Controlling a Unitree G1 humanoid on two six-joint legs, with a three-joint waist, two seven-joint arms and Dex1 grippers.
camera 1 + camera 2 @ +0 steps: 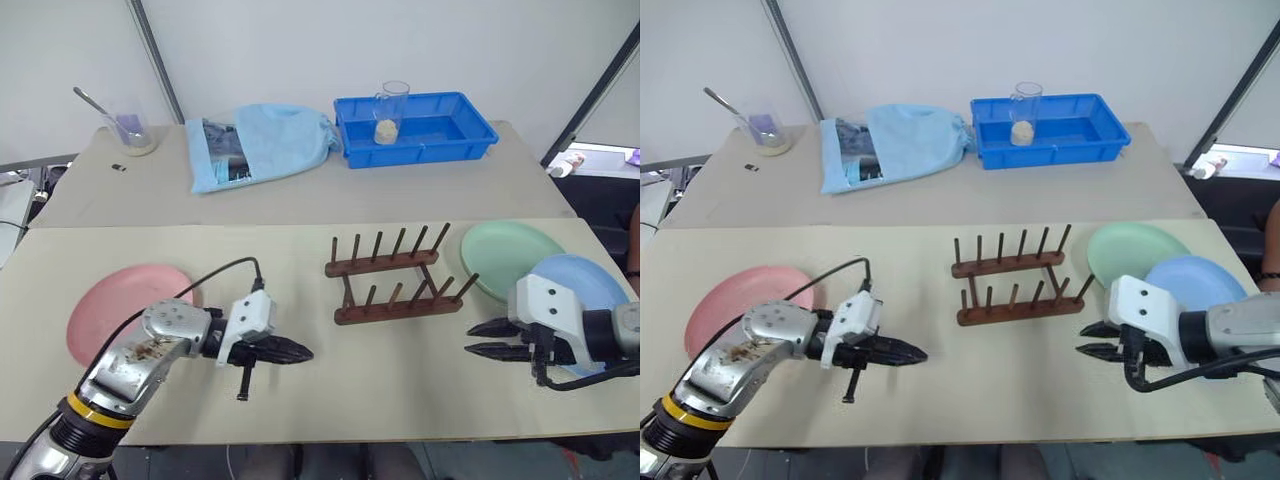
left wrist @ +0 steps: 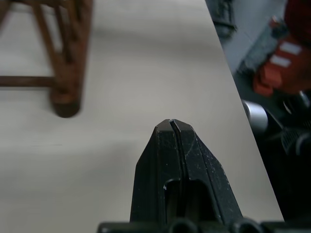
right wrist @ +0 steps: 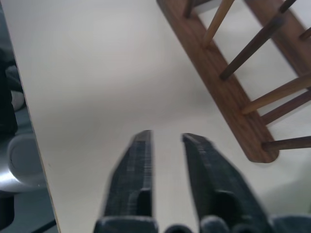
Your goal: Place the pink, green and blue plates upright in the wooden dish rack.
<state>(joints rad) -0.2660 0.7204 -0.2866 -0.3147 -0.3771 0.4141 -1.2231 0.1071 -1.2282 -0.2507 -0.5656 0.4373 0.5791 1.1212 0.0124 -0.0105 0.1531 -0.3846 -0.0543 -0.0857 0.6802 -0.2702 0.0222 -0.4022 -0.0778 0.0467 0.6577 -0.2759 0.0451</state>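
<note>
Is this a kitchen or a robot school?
Probably a robot practice room, not a real kitchen. Plain tables stand against a bare white wall, holding practice things such as a wooden dish rack, plastic plates and a blue tray.

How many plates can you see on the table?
3. The pink plate lies flat at the table's left side. The green plate lies right of the wooden rack. The blue plate overlaps the green one's near edge, partly hidden by the right arm.

The plates are pale pink (image 1: 125, 305), mint green (image 1: 508, 256) and light blue (image 1: 580, 285); the dish rack (image 1: 398, 277) is dark reddish-brown, the bench (image 1: 300, 390) cream, the tray (image 1: 414, 128) bright blue.
</note>
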